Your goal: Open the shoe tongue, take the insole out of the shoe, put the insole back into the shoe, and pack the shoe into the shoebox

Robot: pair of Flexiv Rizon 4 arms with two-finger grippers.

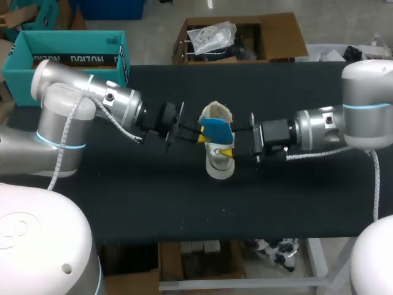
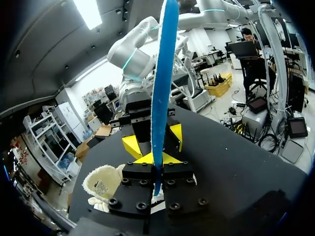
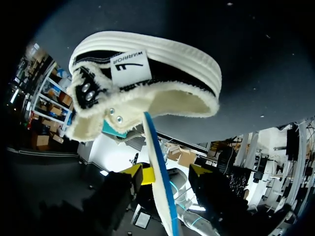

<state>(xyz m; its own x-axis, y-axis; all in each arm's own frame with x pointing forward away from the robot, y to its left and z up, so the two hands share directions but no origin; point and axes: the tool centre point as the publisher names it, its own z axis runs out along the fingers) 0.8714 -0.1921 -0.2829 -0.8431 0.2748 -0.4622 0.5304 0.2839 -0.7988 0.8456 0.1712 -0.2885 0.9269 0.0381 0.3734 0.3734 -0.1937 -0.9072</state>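
Note:
A cream and black shoe (image 1: 218,161) lies on the black table (image 1: 153,196), mid-table. Over it hangs a blue insole (image 1: 216,129), held on edge. My left gripper (image 1: 191,133) comes in from the left and is shut on the insole (image 2: 162,73); the shoe (image 2: 101,184) shows beside and below it. My right gripper (image 1: 242,137) faces it from the right. In the right wrist view its yellow fingertips (image 3: 199,172) stand apart, so that gripper (image 3: 170,174) is open, with the insole (image 3: 158,177) loose between them and the shoe (image 3: 147,73) ahead. A teal shoebox (image 1: 61,58) stands at the back left.
The black table surface stretches to both sides and toward the front edge (image 1: 202,238). My two arms span the middle of the table from left and right.

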